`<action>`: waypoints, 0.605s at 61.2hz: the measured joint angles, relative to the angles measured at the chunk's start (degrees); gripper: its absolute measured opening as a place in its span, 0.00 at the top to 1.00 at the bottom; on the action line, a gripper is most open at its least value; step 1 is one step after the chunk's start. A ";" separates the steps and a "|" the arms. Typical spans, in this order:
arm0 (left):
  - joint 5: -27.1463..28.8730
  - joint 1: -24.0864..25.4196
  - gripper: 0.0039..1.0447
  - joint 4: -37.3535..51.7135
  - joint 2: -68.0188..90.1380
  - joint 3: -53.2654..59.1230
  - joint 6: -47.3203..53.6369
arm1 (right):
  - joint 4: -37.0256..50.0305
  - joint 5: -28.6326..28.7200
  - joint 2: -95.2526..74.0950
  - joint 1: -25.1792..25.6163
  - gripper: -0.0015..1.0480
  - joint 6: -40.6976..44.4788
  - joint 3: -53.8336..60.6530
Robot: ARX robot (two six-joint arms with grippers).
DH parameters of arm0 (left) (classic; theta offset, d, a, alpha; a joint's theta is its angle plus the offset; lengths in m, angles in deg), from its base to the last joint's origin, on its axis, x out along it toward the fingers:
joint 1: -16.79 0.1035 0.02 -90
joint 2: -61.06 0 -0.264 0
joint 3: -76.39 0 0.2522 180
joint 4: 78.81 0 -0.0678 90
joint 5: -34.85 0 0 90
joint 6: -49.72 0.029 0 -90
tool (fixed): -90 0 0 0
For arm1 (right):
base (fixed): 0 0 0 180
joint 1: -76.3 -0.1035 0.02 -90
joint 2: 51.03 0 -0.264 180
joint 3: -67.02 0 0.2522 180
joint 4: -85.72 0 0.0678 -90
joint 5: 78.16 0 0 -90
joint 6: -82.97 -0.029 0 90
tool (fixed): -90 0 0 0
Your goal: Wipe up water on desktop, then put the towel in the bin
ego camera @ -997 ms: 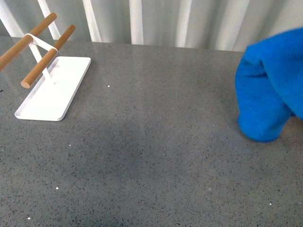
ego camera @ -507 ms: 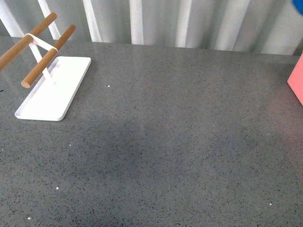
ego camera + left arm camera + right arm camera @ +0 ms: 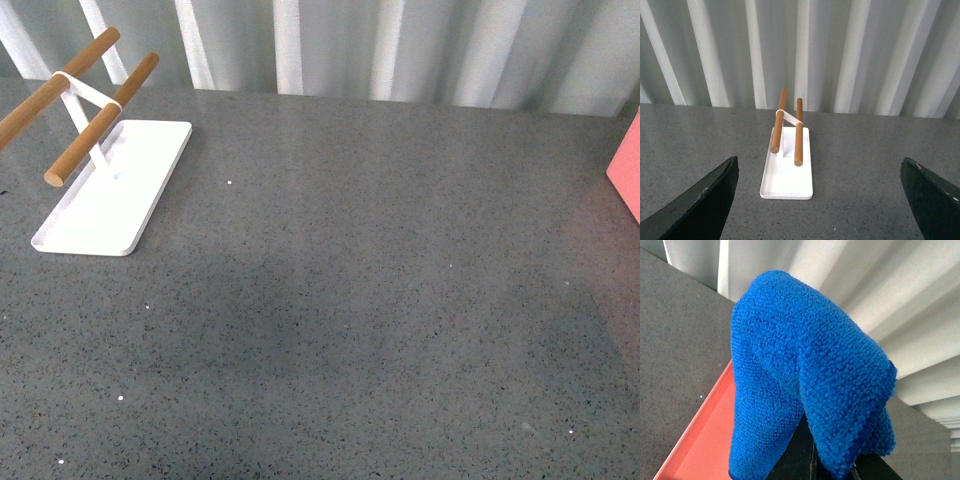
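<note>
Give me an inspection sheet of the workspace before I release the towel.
Surface: desktop shows no puddle; faint darker patch, wet or shadow unclear.
Job's things: towel hangs from right gripper above bin, not dropped.
Clutter: white tray with wooden bars, far left.
Grippers: left gripper open, empty; right gripper holds towel, jaws hidden.
Cables: nothing seen.
Surroundings: ribbed white wall behind.
</note>
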State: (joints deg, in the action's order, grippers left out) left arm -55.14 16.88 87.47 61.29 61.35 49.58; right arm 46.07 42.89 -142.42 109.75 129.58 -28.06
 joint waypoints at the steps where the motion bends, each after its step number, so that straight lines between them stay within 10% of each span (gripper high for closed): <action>1: -0.02 0.00 0.06 0.00 0.00 0.00 0.00 | 0.31 -0.17 -0.28 0.13 0.97 -0.11 0.50; 37: -0.02 0.00 0.06 0.00 0.00 0.00 0.00 | 2.89 -9.62 -15.37 -2.47 0.97 -6.19 3.52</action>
State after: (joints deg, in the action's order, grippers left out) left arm -55.17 16.88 87.47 61.29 61.35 49.58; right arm 48.96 33.27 -157.79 107.28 123.40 -24.54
